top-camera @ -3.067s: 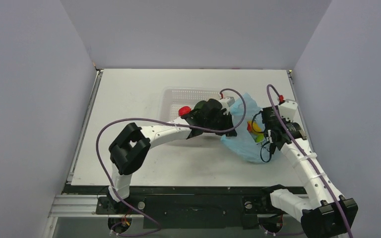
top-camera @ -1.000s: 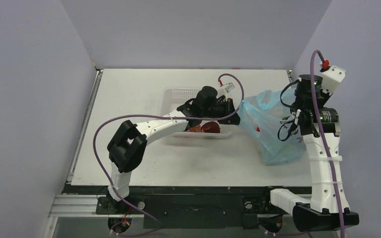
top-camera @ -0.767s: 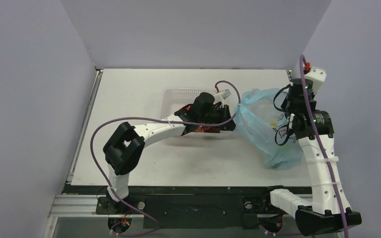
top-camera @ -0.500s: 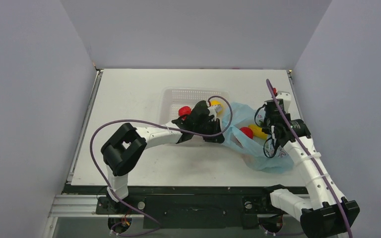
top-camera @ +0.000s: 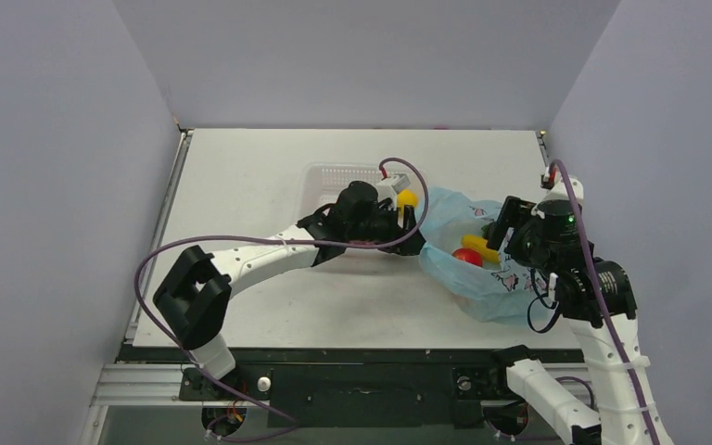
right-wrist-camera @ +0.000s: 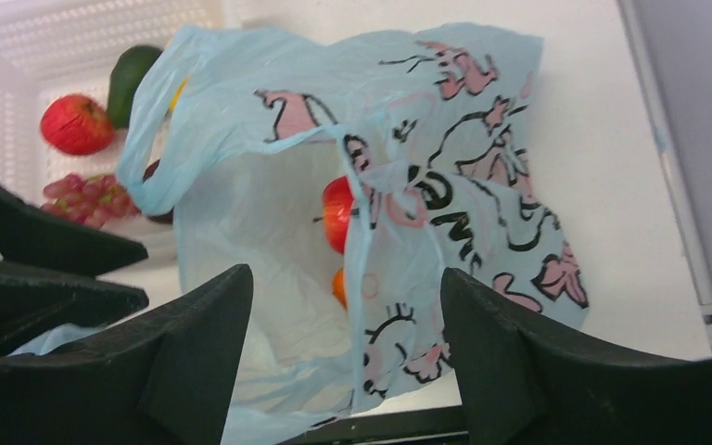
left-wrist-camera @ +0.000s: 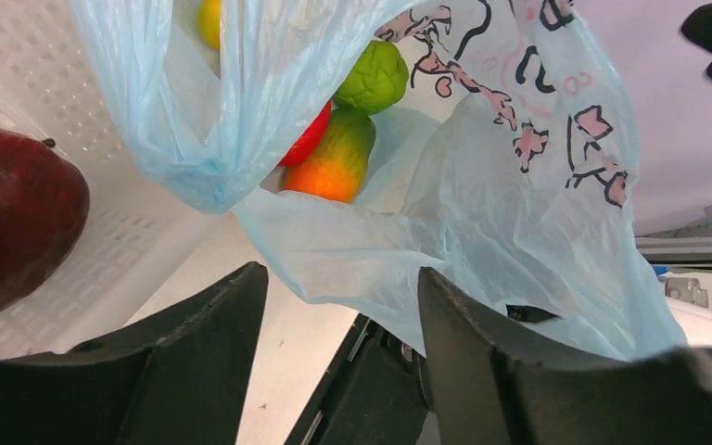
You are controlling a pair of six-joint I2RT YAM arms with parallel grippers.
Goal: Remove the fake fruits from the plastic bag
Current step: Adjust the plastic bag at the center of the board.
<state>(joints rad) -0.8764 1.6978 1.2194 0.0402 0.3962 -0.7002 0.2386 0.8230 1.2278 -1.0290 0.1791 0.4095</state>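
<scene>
The light blue plastic bag (top-camera: 493, 283) lies slumped on the table right of the basket, its mouth gaping. In it a red apple (top-camera: 466, 257) and a yellow banana (top-camera: 478, 245) show from above. The left wrist view looks into the bag (left-wrist-camera: 482, 213) at a green lime (left-wrist-camera: 374, 77), an orange-green mango (left-wrist-camera: 334, 165) and the apple (left-wrist-camera: 311, 137). My left gripper (left-wrist-camera: 340, 272) is open at the bag's left edge (top-camera: 406, 232). My right gripper (right-wrist-camera: 345, 273) is open, with nothing between its fingers, above the bag. The apple (right-wrist-camera: 336, 213) shows inside.
A white perforated basket (top-camera: 334, 176) stands left of the bag. It holds a dark red round fruit (left-wrist-camera: 9, 232), a small red fruit (right-wrist-camera: 76, 123), a dark green avocado (right-wrist-camera: 130, 79), grapes (right-wrist-camera: 79, 199) and a yellow fruit (top-camera: 407, 197). The table's right edge (right-wrist-camera: 677, 185) runs close by.
Both grippers were shut on the bag and held it up; both have opened and let it go. The bag has sunk onto the table. My right arm rose and drew back.
</scene>
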